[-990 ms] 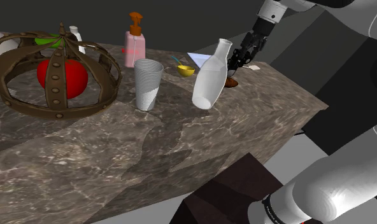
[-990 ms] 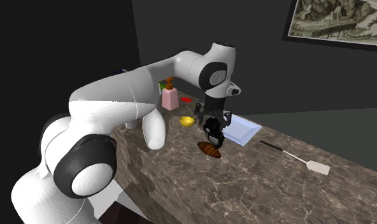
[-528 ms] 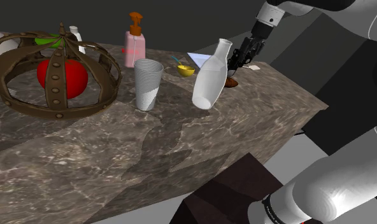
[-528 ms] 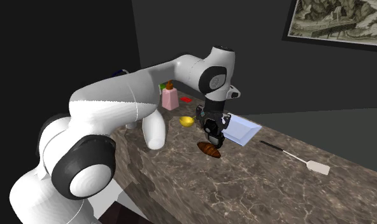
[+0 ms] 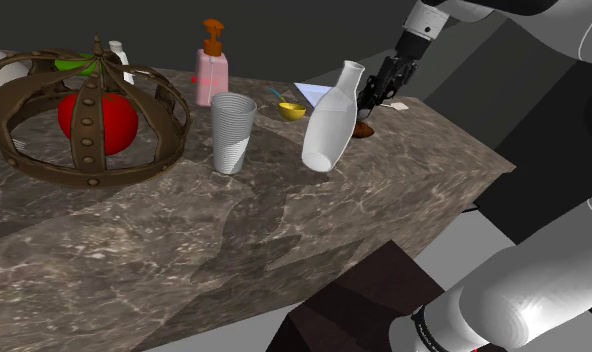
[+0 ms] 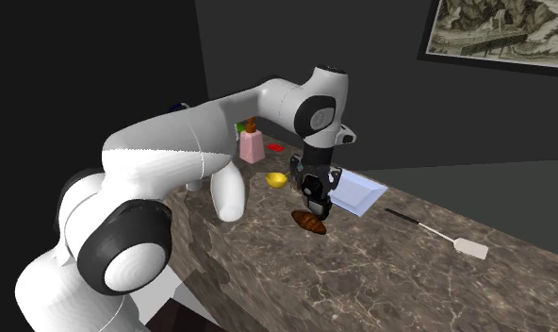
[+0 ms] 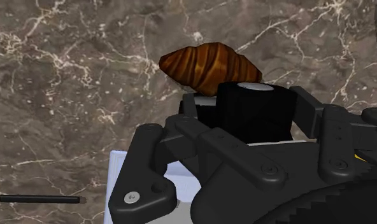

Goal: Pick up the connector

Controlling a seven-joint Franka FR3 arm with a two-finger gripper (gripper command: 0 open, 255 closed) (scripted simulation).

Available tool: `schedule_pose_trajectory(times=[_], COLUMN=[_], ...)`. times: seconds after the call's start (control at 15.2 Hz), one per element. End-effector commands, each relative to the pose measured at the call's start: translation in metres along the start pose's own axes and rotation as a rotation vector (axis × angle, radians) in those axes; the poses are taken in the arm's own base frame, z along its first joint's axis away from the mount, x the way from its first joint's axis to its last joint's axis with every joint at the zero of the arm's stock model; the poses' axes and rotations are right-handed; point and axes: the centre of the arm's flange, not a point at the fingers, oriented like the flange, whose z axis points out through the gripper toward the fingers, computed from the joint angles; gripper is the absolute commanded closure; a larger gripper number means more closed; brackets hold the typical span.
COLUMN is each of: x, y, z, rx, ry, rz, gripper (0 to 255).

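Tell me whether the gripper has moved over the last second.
No, not noticeably. In the second exterior view the gripper still hangs just above the croissant, beside the near corner of the pale tray.

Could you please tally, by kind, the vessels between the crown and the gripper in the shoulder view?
Pink pump bottle: 1
Grey ribbed cup: 1
Yellow bowl: 1
White vase: 1
Total: 4
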Motion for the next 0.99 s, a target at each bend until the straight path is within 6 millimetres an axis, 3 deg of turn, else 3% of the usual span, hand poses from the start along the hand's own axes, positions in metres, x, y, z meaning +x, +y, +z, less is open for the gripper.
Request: schedule_pose_trajectory(times=[0.0,0.79,0.92], x=[0.001,0.002,0.002], y=[-0.001,-0.006,-0.006], z=[-0.010,-0.073,-0.074], rx=[0.000,0.000,0.000], ry=[0.000,0.000,0.000], rz=[0.000,0.000,0.000], gripper=[255,255,255])
